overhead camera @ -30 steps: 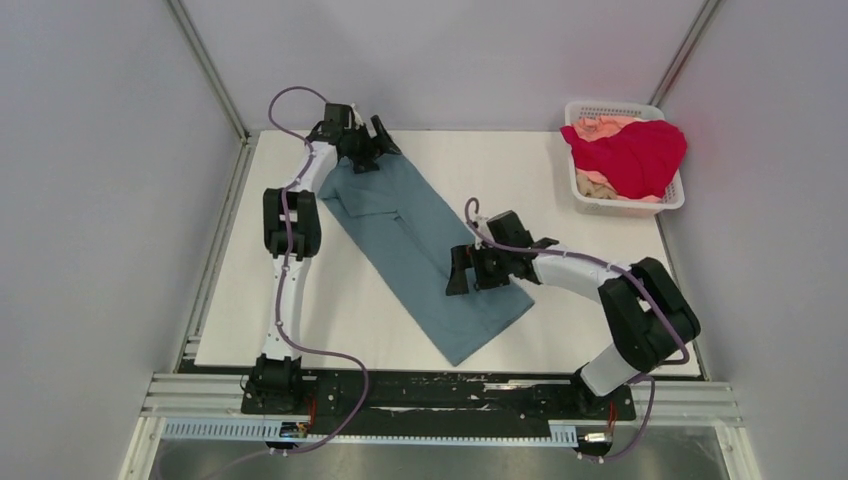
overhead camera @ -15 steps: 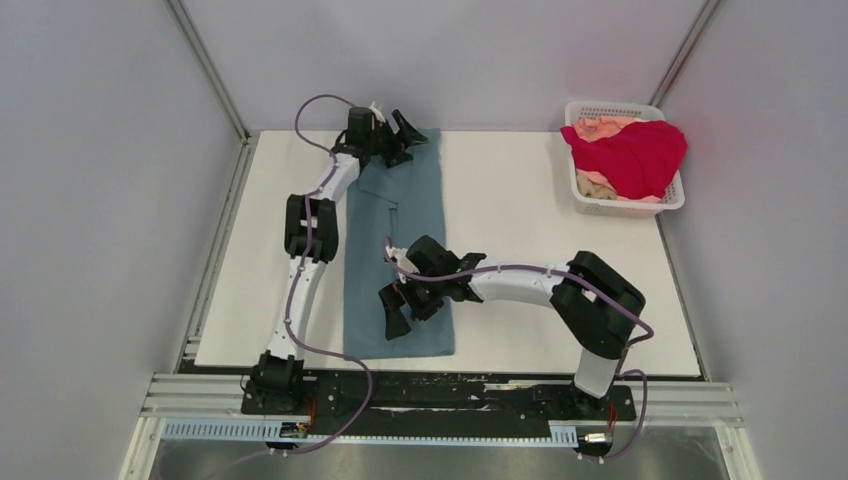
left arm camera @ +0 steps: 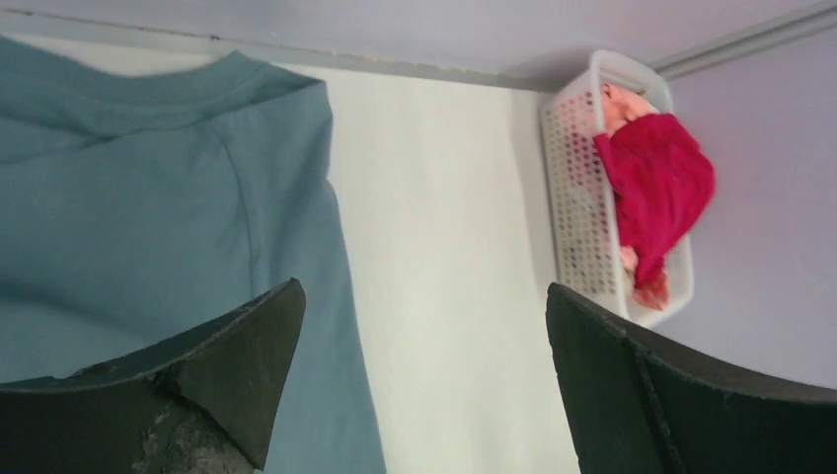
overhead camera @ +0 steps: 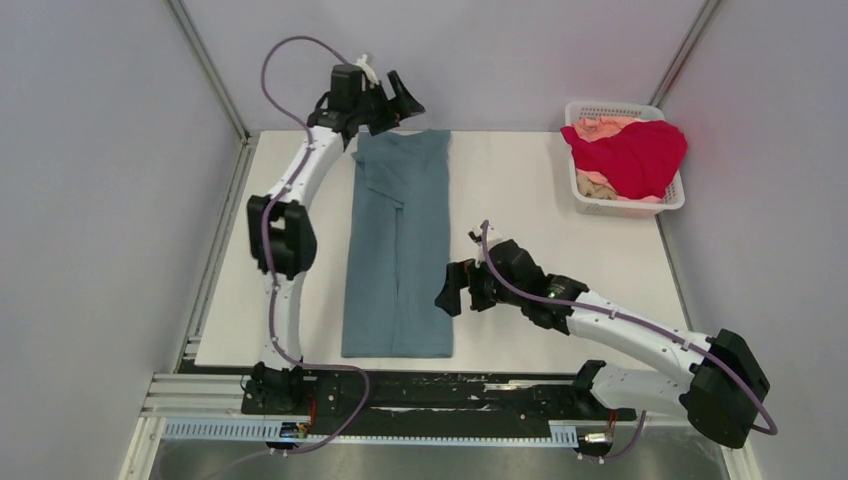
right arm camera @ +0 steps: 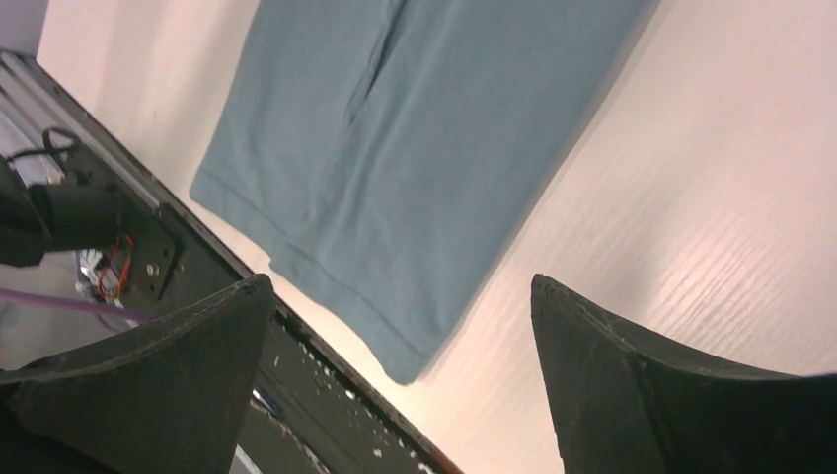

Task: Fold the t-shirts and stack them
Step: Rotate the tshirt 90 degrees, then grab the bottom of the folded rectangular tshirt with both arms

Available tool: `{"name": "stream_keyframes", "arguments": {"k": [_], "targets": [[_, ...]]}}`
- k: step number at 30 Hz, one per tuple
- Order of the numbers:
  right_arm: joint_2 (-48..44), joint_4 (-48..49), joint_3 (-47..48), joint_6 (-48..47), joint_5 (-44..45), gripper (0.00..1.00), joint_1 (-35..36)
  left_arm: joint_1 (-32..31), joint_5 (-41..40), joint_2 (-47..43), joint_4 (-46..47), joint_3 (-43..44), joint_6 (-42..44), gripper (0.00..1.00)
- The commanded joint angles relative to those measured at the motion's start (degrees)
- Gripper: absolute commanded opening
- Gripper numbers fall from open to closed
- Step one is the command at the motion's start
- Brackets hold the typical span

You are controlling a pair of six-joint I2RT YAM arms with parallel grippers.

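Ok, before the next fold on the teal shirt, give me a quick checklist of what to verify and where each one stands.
1. Cloth flat: ok, the teal shirt lies long and narrow, sides folded in.
2. Left hand free: ok, the left gripper is open and empty near the collar.
3. Right hand free: ok, the right gripper is open and empty beside the hem end.
4. Hem layers aligned: cannot tell.
5. Other shirts folded: not ok, the red shirt and peach shirt lie bunched in the basket.

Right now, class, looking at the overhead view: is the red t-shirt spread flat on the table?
No, the red t-shirt sits bunched up inside the white basket at the far right corner.
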Motion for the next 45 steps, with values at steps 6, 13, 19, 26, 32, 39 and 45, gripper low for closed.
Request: {"name": "stream_keyframes", "arguments": {"k": [6,13,19,26,32,39,45], "targets": [[-1.0,1.6,-6.3,-5.4,-7.6,1.00,8.3,-7.9,-25.6,-59.2,-0.9,-63.5,4.4,1.00],[8.6,0.9,-5.3,-4.4,-2.5,0.98,12.8,-18.5,-34.5,-88.6,-9.9,-97.3,-8.6,1.00],[14.6,1.4,-4.0,-3.6,-0.9,0.91,14.7,-23.4,-32.4,-99.5,-20.5,-108.8,-20.3,1.00],[17.8,1.4,-3.5,-2.8,-0.1,0.78,15.5,-23.9,-26.1,-100.0,-22.4,-116.6,-23.9,0.90],[18.7,0.0,-3.6,-1.5,1.1,0.73,17.0,-24.8,-22.8,-99.9,-21.7,-118.8,-24.3,0.55],[18.0,-1.9,-4.5,-0.4,2.8,0.53,17.4,-24.8,-23.9,-100.4,-19.9,-118.7,-23.5,0.17],[19.1,-2.1,-3.4,-0.2,6.0,0.16,17.5,-24.8,-22.5,-100.1,-14.8,-117.7,-21.5,0.00]]}}
